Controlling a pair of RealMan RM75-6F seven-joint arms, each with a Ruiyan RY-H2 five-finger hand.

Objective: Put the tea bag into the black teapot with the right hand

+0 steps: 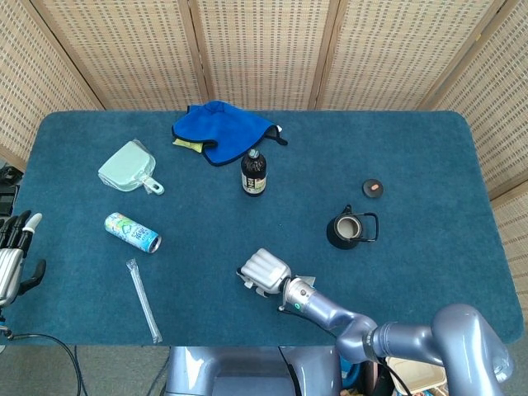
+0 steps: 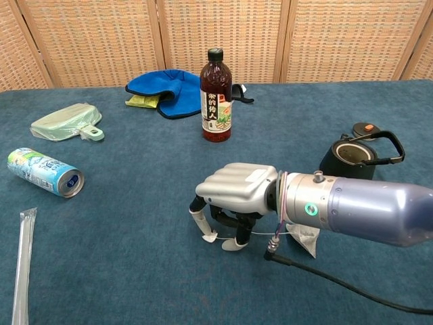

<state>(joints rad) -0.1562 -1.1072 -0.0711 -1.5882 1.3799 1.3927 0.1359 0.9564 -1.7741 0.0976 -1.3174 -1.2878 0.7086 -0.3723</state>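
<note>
Fingertips of the right robot hand (image 2: pixel 233 196) are curling down over the tea bag (image 2: pixel 304 237) tag, grip unclear; needs a firm pinch before lifting.

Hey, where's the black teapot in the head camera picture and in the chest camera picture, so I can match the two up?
Head view: the black teapot sits right of centre on the table, lid off, beyond the right hand.
Chest view: the black teapot is at the right edge, just above the right arm.
Shared landmark: the dark bottle, standing upright to the teapot's left in both.
</note>
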